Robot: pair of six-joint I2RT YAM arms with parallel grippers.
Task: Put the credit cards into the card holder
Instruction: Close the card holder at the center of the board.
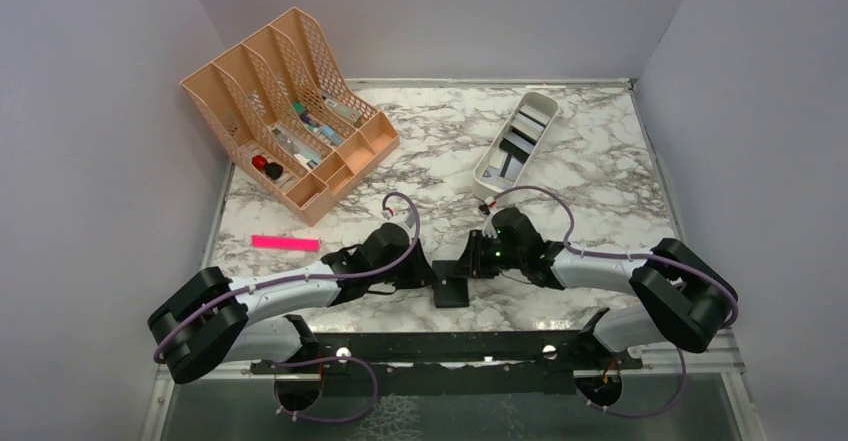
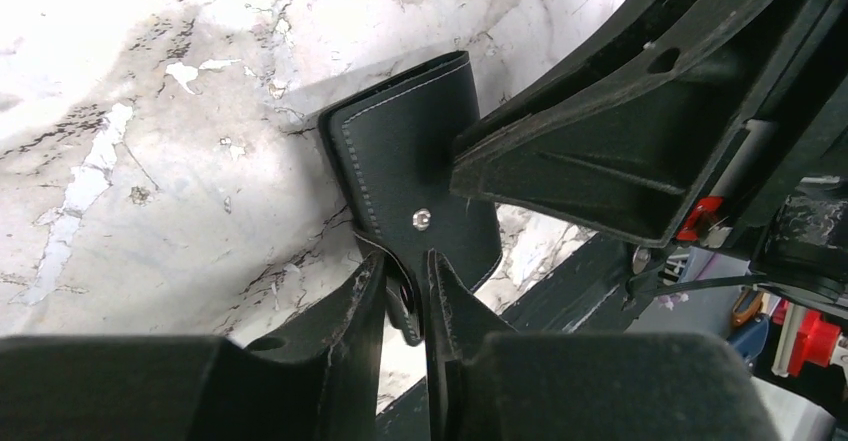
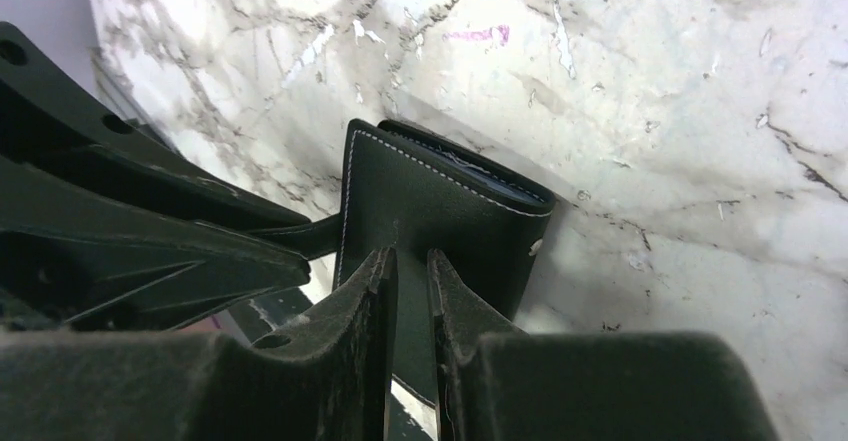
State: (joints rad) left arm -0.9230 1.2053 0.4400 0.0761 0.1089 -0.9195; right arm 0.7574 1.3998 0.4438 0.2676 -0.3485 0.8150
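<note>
left hand (image 2: 407, 279): around the strap (image 2: 405, 309), we cannot tell if clamped; right hand (image 3: 412, 266): we grasp the card holder (image 3: 440, 201) edge on the worktop (image 3: 650, 111); credit cards (image 1: 518, 143): in white tray (image 1: 541, 97)

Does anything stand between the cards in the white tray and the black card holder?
No loose thing lies between the cards in the tray and the card holder. Only the right gripper and its cable sit on that path.
</note>
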